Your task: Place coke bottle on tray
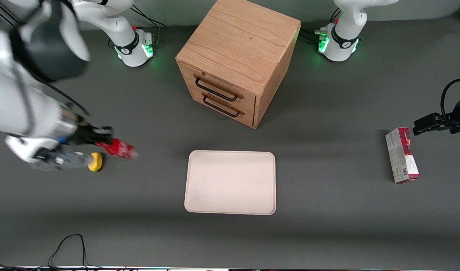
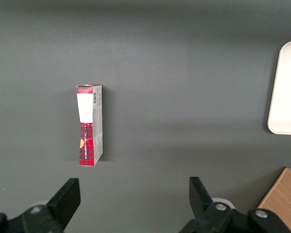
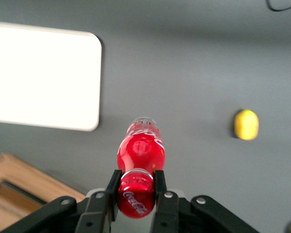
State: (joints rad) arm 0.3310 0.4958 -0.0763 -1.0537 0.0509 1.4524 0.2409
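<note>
The black two-finger end effector [image 3: 136, 187] is clamped on the neck, just below the cap, of the small red coke bottle with white script [image 3: 140, 150], holding it lifted above the dark grey counter [image 1: 328, 210] toward the working arm's end. A yellow lemon [image 1: 95, 162] lies well below it, off to the side. The large cream-white rectangular tray [image 1: 230, 182] sits well apart, in front of the wooden two-drawer cabinet [image 1: 235, 56].

White "Coca-Cola" script reads on the red cap of the coke bottle [image 3: 140, 160] clamped in the tool [image 3: 137, 183].
</note>
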